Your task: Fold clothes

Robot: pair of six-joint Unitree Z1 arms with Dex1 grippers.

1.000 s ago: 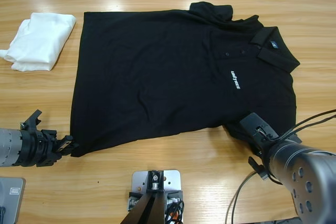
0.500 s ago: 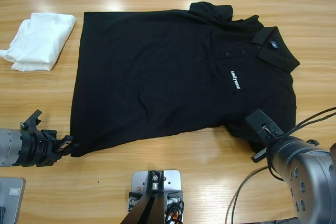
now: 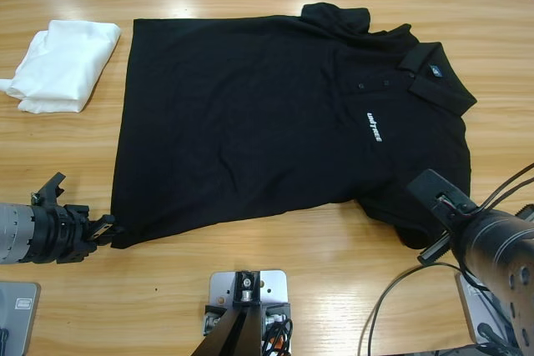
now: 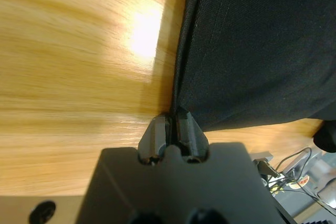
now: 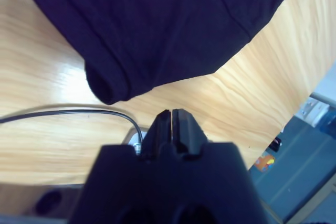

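The fingers (image 4: 157,141) of the left gripper (image 4: 171,129) are pressed together, pinching the bottom hem corner of the black polo shirt (image 3: 275,114). In the overhead view this gripper (image 3: 110,227) sits at the shirt's near left corner, low over the wooden table (image 3: 250,298). The fingers (image 5: 182,129) of the right gripper (image 5: 171,121) are also pressed together, but they hold nothing: the shirt's near sleeve (image 5: 107,85) lies just ahead of their tips, with bare wood between.

The shirt lies spread flat across the middle of the table, collar (image 3: 434,77) toward the right, hem toward the left, small white chest logo (image 3: 374,127) facing up. A folded white garment (image 3: 62,64) rests well apart at the far left (it plays no part in this fold).

The step in hand appears to be gripping the near edge at both ends before lifting it over. To do it well, the right gripper (image 3: 434,198) likely needs to open, advance onto the sleeve or the side seam beside it, and close on fabric rather than air. The left pinch looks shallow, right at the corner, so a slow lift would help keep soft cloth from slipping out. Both ends should probably rise together and travel evenly toward the far edge, so the fold line runs straight. A black cable (image 5: 68,113) trails near the right gripper and could snag the sleeve.
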